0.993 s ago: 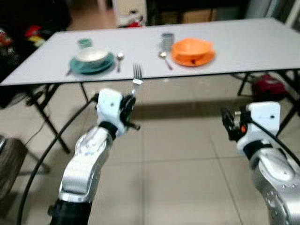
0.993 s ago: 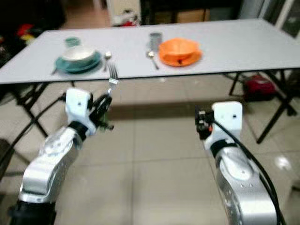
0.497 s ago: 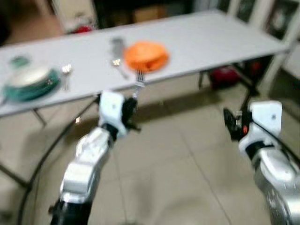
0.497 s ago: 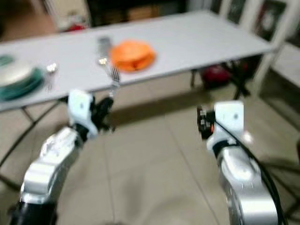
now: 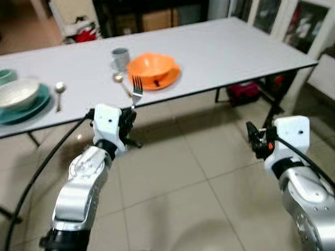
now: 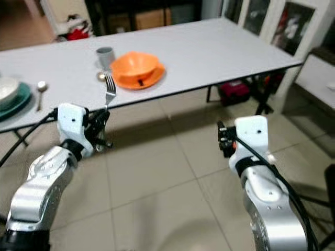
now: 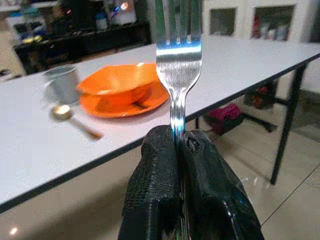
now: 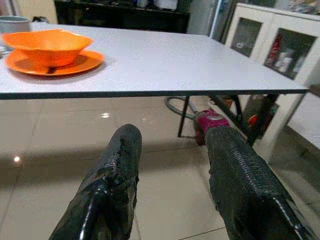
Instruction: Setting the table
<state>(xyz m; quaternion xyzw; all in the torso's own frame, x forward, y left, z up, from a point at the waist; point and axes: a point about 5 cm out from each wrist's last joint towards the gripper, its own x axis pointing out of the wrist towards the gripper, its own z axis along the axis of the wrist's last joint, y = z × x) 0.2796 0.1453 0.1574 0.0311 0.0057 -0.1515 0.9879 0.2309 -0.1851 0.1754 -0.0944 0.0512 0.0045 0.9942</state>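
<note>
My left gripper [image 5: 129, 118] is shut on a silver fork [image 5: 137, 89], held upright with tines up, just in front of the grey table's near edge [image 5: 209, 92]. The left wrist view has the fork [image 7: 178, 55] clamped between the black fingers [image 7: 155, 185]. An orange bowl on an orange plate [image 5: 153, 69] sits on the table beyond the fork, with a grey cup [image 5: 120, 56] and a spoon [image 5: 121, 82] to its left. A white bowl on a teal plate [image 5: 19, 98] with a spoon [image 5: 59, 93] lies at the far left. My right gripper [image 5: 254, 141] hangs open over the floor.
Black table legs [image 5: 274, 107] and a magenta bag [image 5: 242, 90] stand under the table's right part. White glass-door cabinets [image 5: 309, 29] line the right side. Tiled floor [image 5: 183, 178] stretches between me and the table. A black cable [image 5: 36, 178] runs down on the left.
The camera has swung right and steadied, so the table setting has shifted left in view. The left gripper still holds the fork upright; the right gripper is unchanged.
</note>
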